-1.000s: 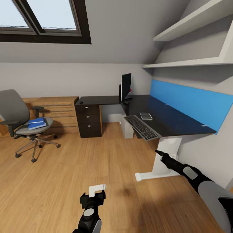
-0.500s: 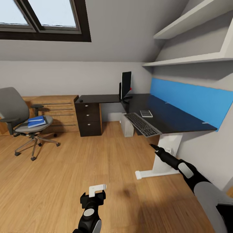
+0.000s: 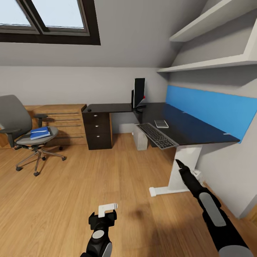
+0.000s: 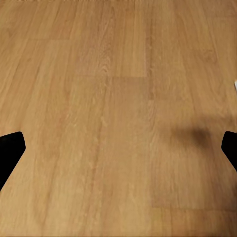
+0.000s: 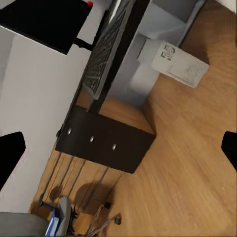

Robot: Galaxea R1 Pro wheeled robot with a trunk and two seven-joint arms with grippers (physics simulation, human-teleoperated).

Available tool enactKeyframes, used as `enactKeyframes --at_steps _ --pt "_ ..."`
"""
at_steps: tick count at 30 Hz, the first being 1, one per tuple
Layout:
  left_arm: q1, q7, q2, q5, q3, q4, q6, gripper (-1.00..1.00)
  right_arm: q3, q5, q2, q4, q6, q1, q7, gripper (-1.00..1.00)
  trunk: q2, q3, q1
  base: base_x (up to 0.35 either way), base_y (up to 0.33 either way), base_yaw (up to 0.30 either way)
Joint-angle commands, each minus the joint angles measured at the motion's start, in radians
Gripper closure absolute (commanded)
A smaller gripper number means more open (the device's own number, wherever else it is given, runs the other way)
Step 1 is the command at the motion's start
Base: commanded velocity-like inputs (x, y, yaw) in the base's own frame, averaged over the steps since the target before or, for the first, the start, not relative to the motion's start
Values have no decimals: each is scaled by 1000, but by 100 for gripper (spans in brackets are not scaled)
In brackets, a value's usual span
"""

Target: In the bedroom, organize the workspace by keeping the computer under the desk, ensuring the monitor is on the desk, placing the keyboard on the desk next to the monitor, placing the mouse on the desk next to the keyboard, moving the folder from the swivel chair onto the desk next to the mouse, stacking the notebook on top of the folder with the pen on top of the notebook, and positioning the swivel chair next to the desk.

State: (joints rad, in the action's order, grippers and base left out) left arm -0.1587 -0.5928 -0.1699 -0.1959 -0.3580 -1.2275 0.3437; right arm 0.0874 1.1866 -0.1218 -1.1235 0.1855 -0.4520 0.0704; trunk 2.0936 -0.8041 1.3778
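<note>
The black desk (image 3: 192, 130) runs along the right wall. At its corner the monitor (image 3: 139, 92) stands edge-on, and the keyboard (image 3: 156, 135) overhangs the front edge. A small flat grey-rimmed item (image 3: 161, 124) lies behind the keyboard; I cannot tell what it is. The light grey computer (image 3: 140, 138) stands under the desk. At far left, the blue folder (image 3: 40, 133) lies on the swivel chair (image 3: 16, 119). I cannot make out the mouse or pen. My left gripper (image 3: 102, 216) hangs open over bare floor. My right gripper (image 3: 178, 164) is open, low beside the desk's white leg (image 3: 185, 167).
Dark drawers (image 3: 97, 132) stand under the desk's left wing, with a low light-wood cabinet (image 3: 62, 119) beside them behind the chair. White shelves (image 3: 214, 64) hang above the blue back panel (image 3: 210, 109). Wood floor (image 3: 89, 178) stretches between me and the chair.
My right arm has swung in from the right and now reaches forward beside the desk leg. The view has shifted a little. The left arm has not moved.
</note>
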Motion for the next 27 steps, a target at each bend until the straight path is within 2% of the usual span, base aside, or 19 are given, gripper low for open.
enactKeyframes --at_steps 1,2,7,14,27 --pt "-1 -7 1 -7 -2 -1 3 -100 14 46 -1 -5 6 5 -5 -100 0 -1 0 0 0 0" --pt "-1 -7 1 -7 -1 -1 3 -100 25 75 -2 -9 7 10 -10 -100 0 -1 0 0 0 0" --pt "-1 -7 1 -8 -1 -1 2 -100 44 114 -3 -15 9 16 -17 -100 0 -1 0 21 0 0" --pt "-1 -6 1 -8 -2 -1 1 -100 52 130 -4 -15 26 18 -19 -100 0 -1 0 217 0 0" --pt "-1 -5 1 -7 -3 -1 1 -100 69 133 -2 9 37 18 -23 -100 0 -1 0 203 0 0"
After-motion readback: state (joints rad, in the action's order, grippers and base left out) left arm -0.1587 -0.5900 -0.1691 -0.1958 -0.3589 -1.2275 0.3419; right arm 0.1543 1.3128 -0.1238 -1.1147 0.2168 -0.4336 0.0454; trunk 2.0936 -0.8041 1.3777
